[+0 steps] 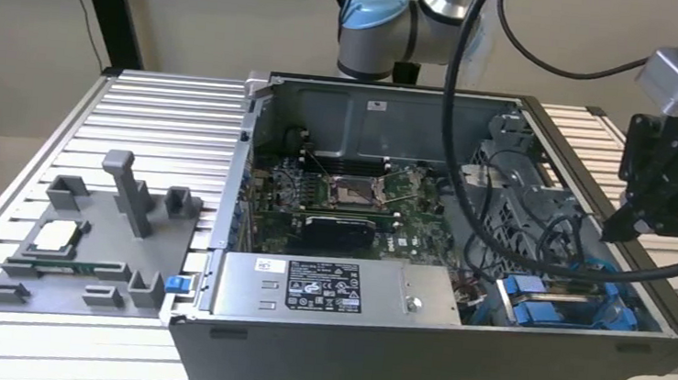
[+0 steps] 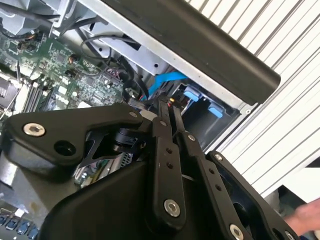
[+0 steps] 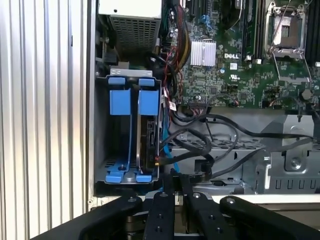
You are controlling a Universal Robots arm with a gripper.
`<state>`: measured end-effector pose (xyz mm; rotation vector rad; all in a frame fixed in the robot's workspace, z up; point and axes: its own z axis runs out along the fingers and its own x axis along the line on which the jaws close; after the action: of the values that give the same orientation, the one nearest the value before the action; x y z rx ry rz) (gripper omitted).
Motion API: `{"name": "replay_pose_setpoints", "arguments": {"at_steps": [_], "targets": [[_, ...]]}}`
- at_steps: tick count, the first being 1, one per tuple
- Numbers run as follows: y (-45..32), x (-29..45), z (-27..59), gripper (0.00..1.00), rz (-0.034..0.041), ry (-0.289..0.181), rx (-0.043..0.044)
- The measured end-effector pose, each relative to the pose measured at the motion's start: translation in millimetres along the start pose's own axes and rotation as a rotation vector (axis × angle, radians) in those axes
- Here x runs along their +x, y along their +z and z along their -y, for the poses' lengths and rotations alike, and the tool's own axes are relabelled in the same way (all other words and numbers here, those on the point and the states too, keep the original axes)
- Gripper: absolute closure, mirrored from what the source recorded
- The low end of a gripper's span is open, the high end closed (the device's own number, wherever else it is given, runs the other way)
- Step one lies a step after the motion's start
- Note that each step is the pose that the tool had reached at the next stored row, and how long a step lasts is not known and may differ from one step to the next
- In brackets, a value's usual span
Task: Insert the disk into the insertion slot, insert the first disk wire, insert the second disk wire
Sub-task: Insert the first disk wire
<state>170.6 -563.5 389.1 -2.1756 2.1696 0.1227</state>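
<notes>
The disk (image 3: 149, 142), blue-framed, stands on edge inside the grey slot (image 3: 101, 130); the black hand (image 3: 173, 175) nearby is pinched shut, its hold unclear

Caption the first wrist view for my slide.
Claw near the blue-railed insertion slot, where the disk sits on edge, with black wires running beside it.

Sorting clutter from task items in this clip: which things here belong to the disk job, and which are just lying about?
Job: disk, standing in the insertion slot; black wires beside it; claw, shut, near them.
Lying about: power-supply box; grey fixture; motherboard.
</notes>
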Motion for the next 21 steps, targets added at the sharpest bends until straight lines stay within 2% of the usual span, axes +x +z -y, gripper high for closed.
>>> {"name": "replay_pose_setpoints", "arguments": {"at_steps": [9,12,16,21], "targets": [[-1.5,-0.6,-30.6,1.0,0.0145,0.007,0.0008],[-0.2,-0.4,-39.9,1.0,0.0158,0.007,0.001],[6.7,2.0,-41.3,1.0,0.0157,0.007,0.001],[15.0,9.9,-41.4,1.0,0.0156,0.008,0.001]]}}
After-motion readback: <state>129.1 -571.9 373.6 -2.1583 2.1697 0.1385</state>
